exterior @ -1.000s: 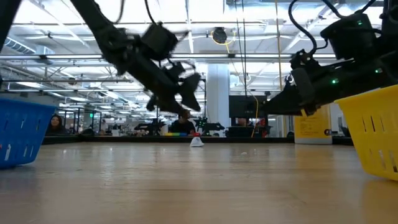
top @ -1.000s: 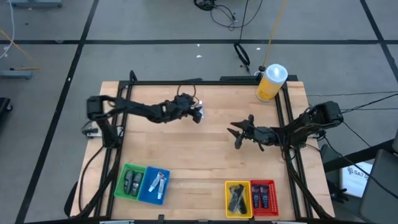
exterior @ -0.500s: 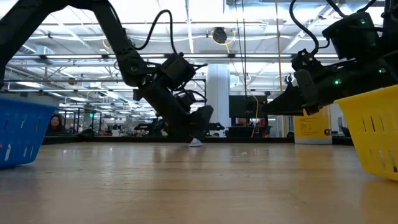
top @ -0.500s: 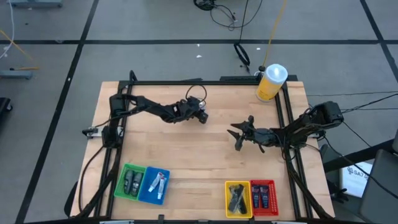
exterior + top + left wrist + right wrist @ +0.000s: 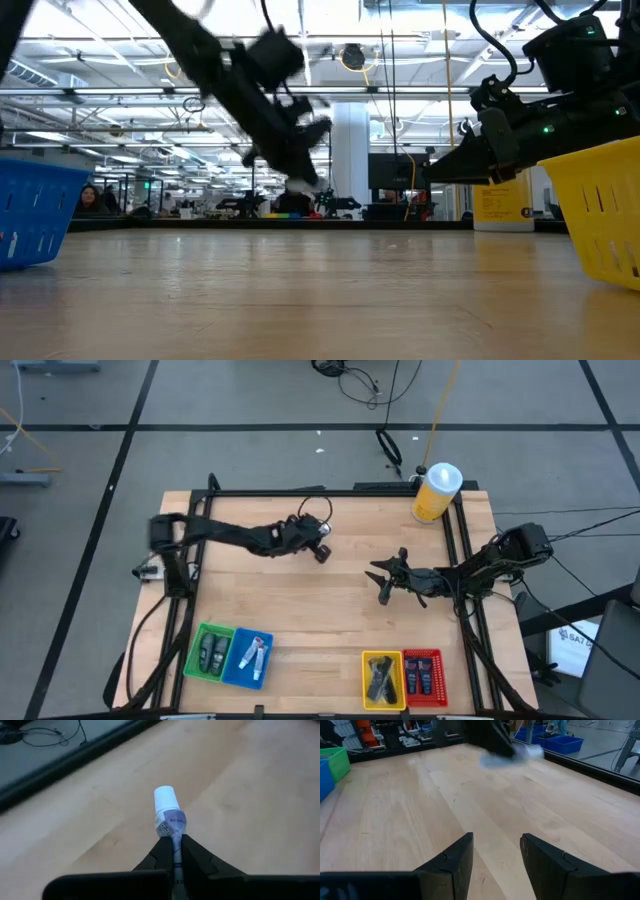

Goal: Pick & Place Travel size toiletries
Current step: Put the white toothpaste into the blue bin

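A small white-and-blue tube (image 5: pixel 170 817) with a white cap (image 5: pixel 164 799) is one of the travel size toiletries. My left gripper (image 5: pixel 173 840) is shut on it over the far middle of the table (image 5: pixel 320 552). In the low view the gripper (image 5: pixel 298 178) hangs above the wood. More toiletries lie in the green bin (image 5: pixel 212 652), blue bin (image 5: pixel 250 660), yellow bin (image 5: pixel 381 680) and red bin (image 5: pixel 423 676). My right gripper (image 5: pixel 383 582) waits open at the right, nothing between its fingers (image 5: pixel 496 855). My left gripper pinches the tube's body just behind the cap between its two fingers. The cap end sticks out forward, past the fingertips. The fingers slant downward from the table's left side. The tube is lifted clear of the table.
A large yellow bottle (image 5: pixel 436 493) with a white cap stands at the far right corner. The four bins sit along the near edge. A black frame (image 5: pixel 300 491) runs around the table. Bare wood (image 5: pixel 300 600) lies between the arms and the bins.
My left gripper dropped to the tube lying on the far middle of the table, shut on it and rose again. The tube has left the table and now hangs in the gripper.
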Controlling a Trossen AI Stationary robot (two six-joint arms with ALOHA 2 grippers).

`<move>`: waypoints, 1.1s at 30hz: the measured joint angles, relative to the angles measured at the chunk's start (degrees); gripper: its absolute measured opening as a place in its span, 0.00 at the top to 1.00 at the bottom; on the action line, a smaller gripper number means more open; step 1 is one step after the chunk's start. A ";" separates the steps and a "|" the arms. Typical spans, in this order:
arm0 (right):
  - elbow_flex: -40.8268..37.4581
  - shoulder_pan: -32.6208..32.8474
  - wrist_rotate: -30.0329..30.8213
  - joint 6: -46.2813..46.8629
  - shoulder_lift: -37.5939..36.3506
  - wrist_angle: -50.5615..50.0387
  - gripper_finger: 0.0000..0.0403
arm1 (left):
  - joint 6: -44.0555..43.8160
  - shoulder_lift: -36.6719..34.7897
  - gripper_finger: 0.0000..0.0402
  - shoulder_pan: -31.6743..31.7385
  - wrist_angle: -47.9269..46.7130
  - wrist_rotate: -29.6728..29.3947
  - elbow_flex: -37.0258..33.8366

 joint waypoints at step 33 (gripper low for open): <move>1.32 -0.70 -0.41 -14.14 -0.02 16.92 0.62 | -88.83 -15.65 0.91 -60.76 -58.63 6.72 -0.09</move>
